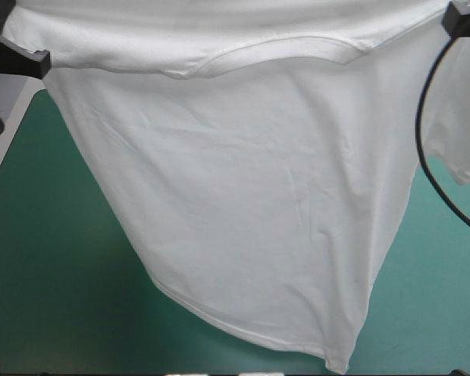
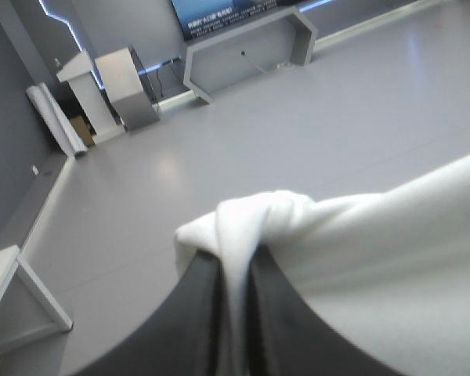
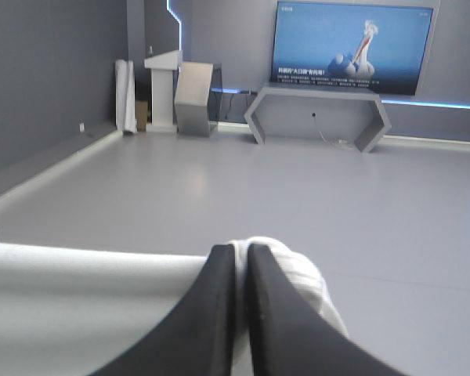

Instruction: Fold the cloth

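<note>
Teal-green cover (image 1: 47, 282) lies below the T-shirt (image 1: 251, 204), which hangs spread between my raised arms. Left gripper (image 2: 236, 305) and right gripper (image 3: 241, 301) are each clamped on a bunched shoulder. Risk, in my judgement: a shallow bite slipping, dropping one corner.

Robotics lab: teal-green covered table (image 1: 47, 258)

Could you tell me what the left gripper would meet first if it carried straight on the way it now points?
The left gripper meets only the T-shirt bunched at its tips; beyond, the way looks free, though depth is unclear.
</note>
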